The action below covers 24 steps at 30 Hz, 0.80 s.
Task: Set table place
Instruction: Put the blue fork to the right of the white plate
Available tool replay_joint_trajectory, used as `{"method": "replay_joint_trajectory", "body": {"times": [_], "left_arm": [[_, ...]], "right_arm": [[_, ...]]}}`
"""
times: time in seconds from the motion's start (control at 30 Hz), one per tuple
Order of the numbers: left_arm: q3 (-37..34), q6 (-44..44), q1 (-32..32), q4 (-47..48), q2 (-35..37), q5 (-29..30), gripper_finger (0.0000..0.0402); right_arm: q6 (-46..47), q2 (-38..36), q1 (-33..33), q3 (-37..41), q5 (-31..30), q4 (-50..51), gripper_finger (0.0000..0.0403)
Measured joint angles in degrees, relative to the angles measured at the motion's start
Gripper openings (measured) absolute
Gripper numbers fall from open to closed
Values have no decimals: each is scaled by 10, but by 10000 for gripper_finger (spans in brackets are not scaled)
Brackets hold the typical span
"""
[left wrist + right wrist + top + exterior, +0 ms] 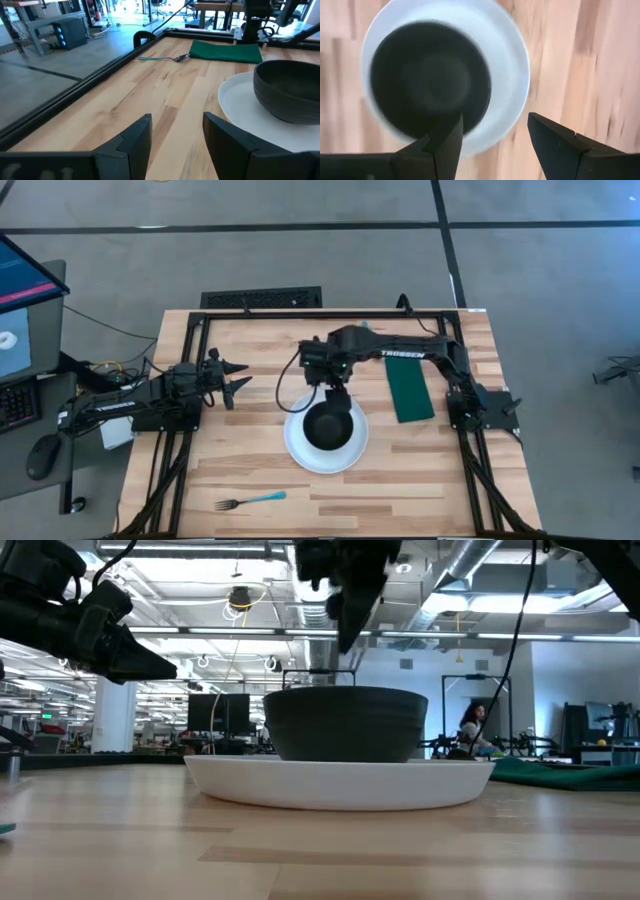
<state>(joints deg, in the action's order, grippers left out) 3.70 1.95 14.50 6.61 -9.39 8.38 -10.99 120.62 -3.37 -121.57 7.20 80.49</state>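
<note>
A small black bowl (328, 427) (345, 725) stands in the round white plate (300, 452) (340, 785) at the table's middle. My right gripper (333, 393) (492, 135) hangs open above the bowl's far rim, fingers pointing down, clear of it in the low view (350, 620). The dark green napkin (410, 390) (225, 51) lies flat to the plate's right. A spoon (167, 58) lies beyond the napkin's far end. The blue-handled fork (250, 501) lies near the near edge. My left gripper (238, 380) (177, 135) waits open, left of the plate.
The black metal frame (190, 360) runs along the table's edges. Bare wood lies between plate and fork and right of the napkin. A monitor (20, 310), keyboard and mouse sit off the table's left. A person (470, 725) shows far back in the room.
</note>
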Motion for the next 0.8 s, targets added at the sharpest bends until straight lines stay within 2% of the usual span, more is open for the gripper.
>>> {"method": "replay_joint_trajectory", "body": {"times": [0.13,0.2,0.37,0.57,0.8], "left_arm": [[0,26,0,0,0,-4,167],[0,43,0,0,0,-6,167],[0,63,0,1,0,-6,167],[0,63,0,2,0,-5,167],[0,72,0,1,0,-5,167]], "right_arm": [[33,0,4,-71,0,98,249],[44,-10,4,-89,-4,89,249],[46,-84,0,-92,-26,95,249],[87,-172,-4,-77,-95,61,249],[107,-209,0,-76,-119,85,249]]}}
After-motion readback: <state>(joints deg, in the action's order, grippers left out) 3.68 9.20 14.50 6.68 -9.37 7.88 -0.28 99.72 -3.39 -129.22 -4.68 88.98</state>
